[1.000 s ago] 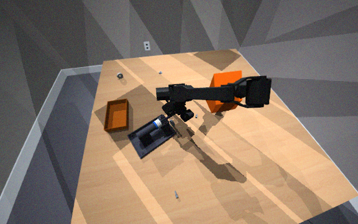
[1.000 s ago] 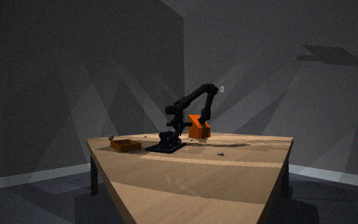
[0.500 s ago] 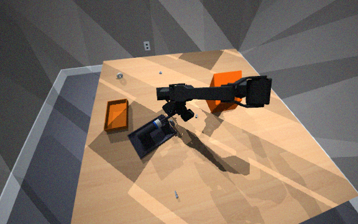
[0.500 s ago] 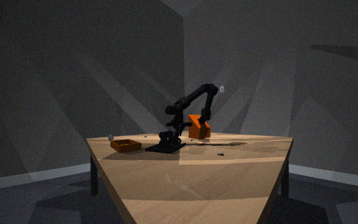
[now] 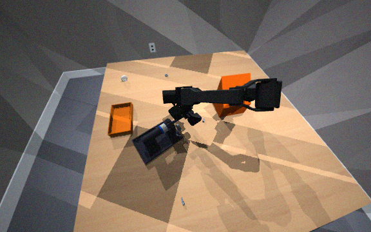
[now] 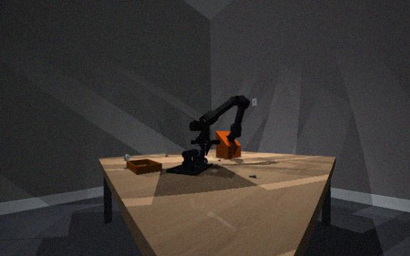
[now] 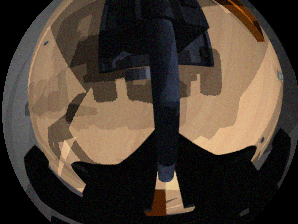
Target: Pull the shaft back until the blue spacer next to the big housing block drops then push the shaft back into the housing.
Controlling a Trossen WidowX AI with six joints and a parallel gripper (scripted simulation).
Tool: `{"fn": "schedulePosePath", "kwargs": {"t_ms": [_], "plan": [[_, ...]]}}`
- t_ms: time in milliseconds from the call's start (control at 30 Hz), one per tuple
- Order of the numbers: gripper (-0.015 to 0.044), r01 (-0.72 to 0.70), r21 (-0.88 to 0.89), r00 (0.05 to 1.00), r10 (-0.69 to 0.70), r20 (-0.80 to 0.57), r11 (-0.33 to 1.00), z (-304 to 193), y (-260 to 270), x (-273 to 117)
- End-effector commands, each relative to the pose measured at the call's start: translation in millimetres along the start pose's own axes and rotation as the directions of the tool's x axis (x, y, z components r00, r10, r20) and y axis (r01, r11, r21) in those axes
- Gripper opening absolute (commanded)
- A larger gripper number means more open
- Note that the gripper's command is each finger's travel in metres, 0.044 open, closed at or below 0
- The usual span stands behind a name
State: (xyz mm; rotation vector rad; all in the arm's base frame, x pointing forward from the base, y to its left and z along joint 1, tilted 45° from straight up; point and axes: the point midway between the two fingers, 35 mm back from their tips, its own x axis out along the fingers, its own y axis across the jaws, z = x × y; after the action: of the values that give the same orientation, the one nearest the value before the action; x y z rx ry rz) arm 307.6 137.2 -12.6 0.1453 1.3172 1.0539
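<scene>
The dark housing fixture (image 5: pixel 150 143) (image 6: pixel 191 158) (image 7: pixel 125 30) stands on the table. A blue band beside a white one (image 5: pixel 162 127) shows on it; whether this is the blue spacer I cannot tell. The dark shaft (image 7: pixel 166 90) sticks out of the fixture toward me. My gripper (image 5: pixel 181 118) (image 6: pixel 203 153) (image 7: pixel 162 132) is shut on the shaft near its free end. A small grey-blue piece (image 7: pixel 137 74) shows beside the shaft at the base's edge. The individual spacers are too dark to make out, and the shaft hides part of the fixture.
An orange tray (image 5: pixel 121 119) (image 6: pixel 144 166) lies beside the fixture. A large orange block (image 5: pixel 236 81) (image 6: pixel 228 150) stands behind the arm. Small grey parts lie scattered: a round one (image 5: pixel 123 78) (image 6: pixel 127 157), a slim one (image 5: pixel 183 202) (image 6: pixel 253 176) and one (image 5: pixel 203 120) near the gripper.
</scene>
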Motion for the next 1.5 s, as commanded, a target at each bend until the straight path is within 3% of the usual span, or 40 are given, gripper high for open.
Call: {"fn": "schedulePosePath", "kwargs": {"t_ms": [0, 1467], "plan": [[0.0000, 0.001, -0.003, 1.000, -0.001, -0.002, 1.000, -1.4, 0.0, 0.0], [0.0000, 0.001, -0.003, 1.000, -0.001, -0.002, 1.000, -6.8, -0.1, 0.1]]}}
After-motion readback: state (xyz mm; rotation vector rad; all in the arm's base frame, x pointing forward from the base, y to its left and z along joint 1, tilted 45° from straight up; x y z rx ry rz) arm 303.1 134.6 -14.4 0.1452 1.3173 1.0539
